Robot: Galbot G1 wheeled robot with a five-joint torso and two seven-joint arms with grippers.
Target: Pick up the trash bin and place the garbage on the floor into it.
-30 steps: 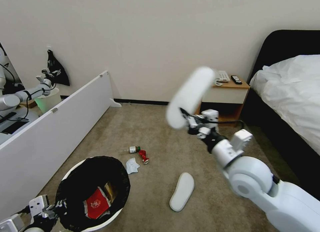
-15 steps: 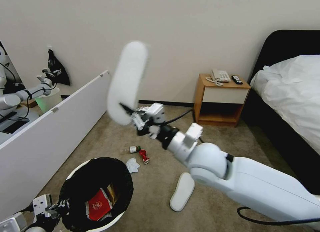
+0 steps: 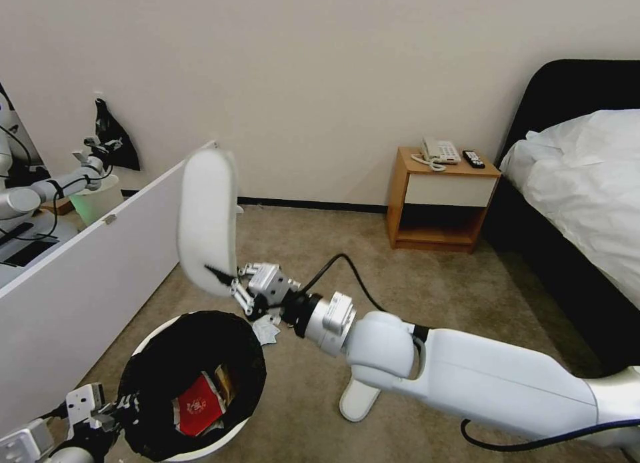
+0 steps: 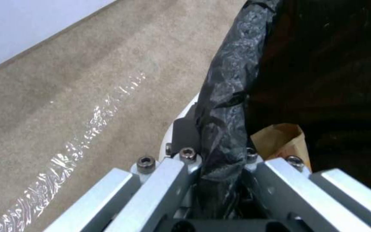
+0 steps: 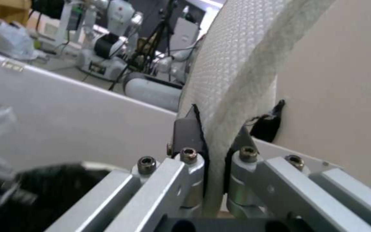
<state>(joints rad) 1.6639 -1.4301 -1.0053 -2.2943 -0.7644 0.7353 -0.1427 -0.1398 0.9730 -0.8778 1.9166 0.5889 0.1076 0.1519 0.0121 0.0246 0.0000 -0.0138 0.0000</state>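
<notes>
Head view: my right claw (image 3: 230, 288) clamped heel of slipper (image 3: 207, 220), upright just beyond bin (image 3: 193, 376). My left claw (image 4: 220, 161) pinched bin rim. Best tip slipper over bin mouth before letting go. Red carton (image 3: 197, 404) inside bin; print unreadable.

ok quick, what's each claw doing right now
Left claw: shut on the rim of the trash bin, pinching its black bag.
Right claw: shut on a white slipper, held upright just above the bin.
</notes>
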